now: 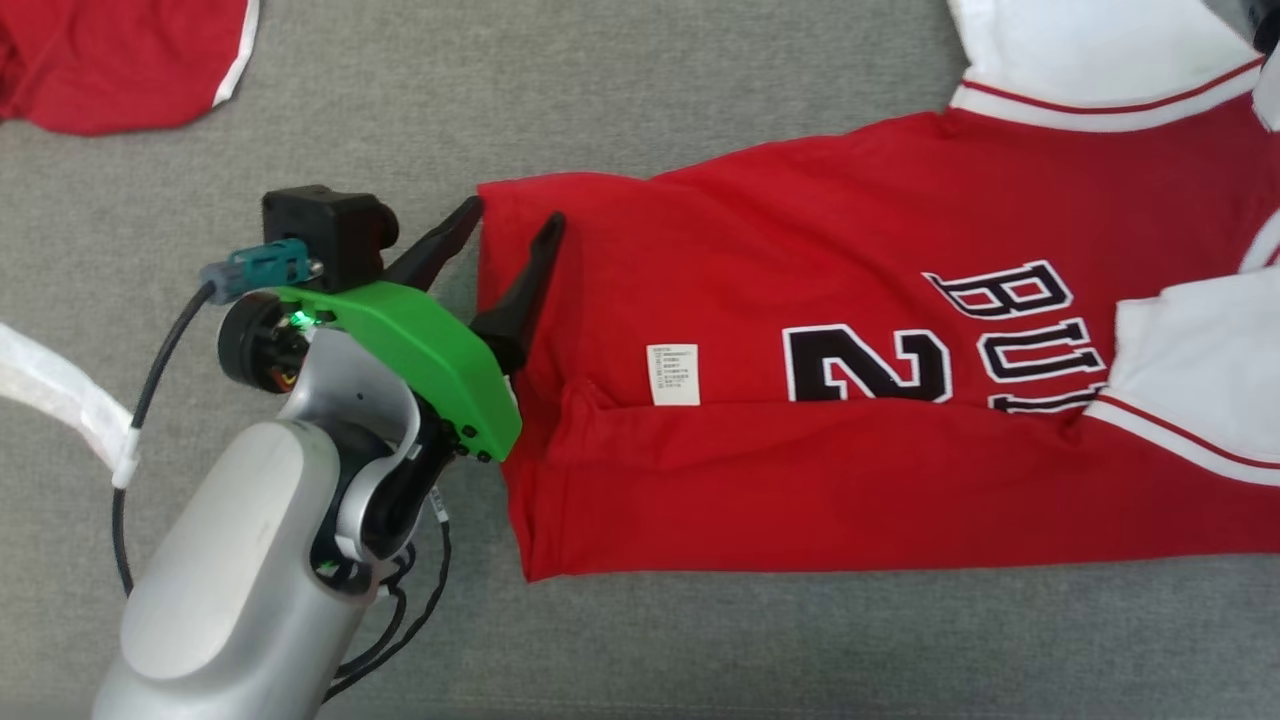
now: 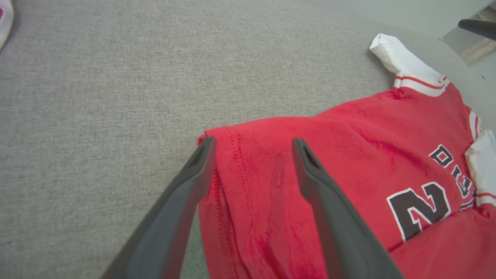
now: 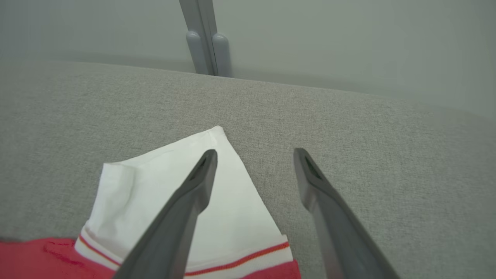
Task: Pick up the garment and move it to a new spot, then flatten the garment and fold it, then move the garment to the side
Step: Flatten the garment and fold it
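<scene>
Where the left arm rises from 7 o'clock in the head view, the left tool (image 1: 512,213) stands with its fingers spread, straddling the hem corner of the red jersey (image 1: 800,250) and gripping nothing. The jersey lies partly folded on the grey tabletop (image 1: 700,650), stretching toward 3 o'clock, care label (image 1: 673,375) showing. At 1 o'clock the right tool (image 3: 255,152), fingers apart and empty, hovers over the white sleeve (image 3: 155,186). Another red garment (image 1: 110,60) lies at 11 o'clock.

Fingers spread wide on left gripper (image 1: 515,213) and right gripper (image 3: 254,152).
</scene>
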### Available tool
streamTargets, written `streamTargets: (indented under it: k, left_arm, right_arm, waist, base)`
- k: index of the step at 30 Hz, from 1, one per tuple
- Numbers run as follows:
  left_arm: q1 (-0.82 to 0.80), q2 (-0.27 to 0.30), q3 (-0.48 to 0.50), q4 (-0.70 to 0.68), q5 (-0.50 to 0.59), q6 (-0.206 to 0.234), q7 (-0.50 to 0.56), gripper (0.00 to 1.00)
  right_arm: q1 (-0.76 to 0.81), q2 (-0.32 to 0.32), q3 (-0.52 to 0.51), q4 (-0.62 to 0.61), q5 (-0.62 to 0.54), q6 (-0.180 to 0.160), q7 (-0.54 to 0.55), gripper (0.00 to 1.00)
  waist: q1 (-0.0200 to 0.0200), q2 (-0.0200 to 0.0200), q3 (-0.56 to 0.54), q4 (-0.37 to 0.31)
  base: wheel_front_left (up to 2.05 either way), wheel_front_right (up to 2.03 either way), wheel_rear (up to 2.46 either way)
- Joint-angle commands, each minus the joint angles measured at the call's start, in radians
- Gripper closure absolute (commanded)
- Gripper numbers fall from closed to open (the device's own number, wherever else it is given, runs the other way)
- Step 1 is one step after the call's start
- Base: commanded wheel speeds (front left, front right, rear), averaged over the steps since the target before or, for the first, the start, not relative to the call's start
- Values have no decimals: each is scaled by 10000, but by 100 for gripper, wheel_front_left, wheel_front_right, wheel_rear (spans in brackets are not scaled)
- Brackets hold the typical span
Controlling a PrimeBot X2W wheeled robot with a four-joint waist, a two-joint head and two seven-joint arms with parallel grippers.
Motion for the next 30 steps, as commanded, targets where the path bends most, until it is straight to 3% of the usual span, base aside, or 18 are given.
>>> streamTargets:
  k: [1,11,19,20,21,26,27,28,29,30]
  left_arm:
    - [-369,-131,-180,131,127,-171,21,0]
    - [-802,-460,-823,566,154,-671,198,0]
    - [-1104,-431,-856,780,101,-762,317,0]
    - [-1136,-426,-876,784,85,-785,345,0]
    - [-1192,-439,-912,779,32,-863,376,0]
    - [-1501,-513,-970,706,-18,-981,501,0]
    - [-1566,-522,-965,742,-28,-998,534,0]
    - [-1614,-554,-950,783,-65,-1007,513,0]
    - [-1659,-609,-889,848,-112,-983,437,61]
    - [-1712,-614,-856,901,-101,-993,387,100]
  right_arm:
    - [-439,-126,110,369,-166,-7,-90,0]
    - [-1454,-294,735,2656,-552,-3,-127,0]
    - [-1516,-217,1384,3172,65,0,209,0]
    - [-1517,-245,1451,3175,163,0,265,5]
    - [-1474,-308,1578,3209,342,0,364,0]
    - [-1429,-473,1766,3254,618,-7,452,0]
    - [-1410,-489,1826,3272,668,-9,436,74]
    - [-1379,-464,1910,3261,764,-9,403,100]
    - [-1326,-416,2008,3246,889,-9,350,100]
    - [-1312,-402,2064,3206,951,-9,249,100]
  waist:
    - [0,0,834,983]
    - [0,0,956,1567]
    - [0,0,992,1388]
    - [0,0,1001,1353]
    - [0,0,1004,1280]
    - [0,0,1017,1157]
    - [0,0,1020,1143]
    - [0,0,1018,1132]
    - [0,0,1004,1110]
    - [0,0,995,1087]
  base:
    - [0,0,0]
    - [0,0,0]
    - [0,0,0]
    - [0,0,0]
    - [0,0,0]
    - [0,0,0]
    - [0,0,0]
    - [0,0,0]
    - [0,0,0]
    - [0,0,0]
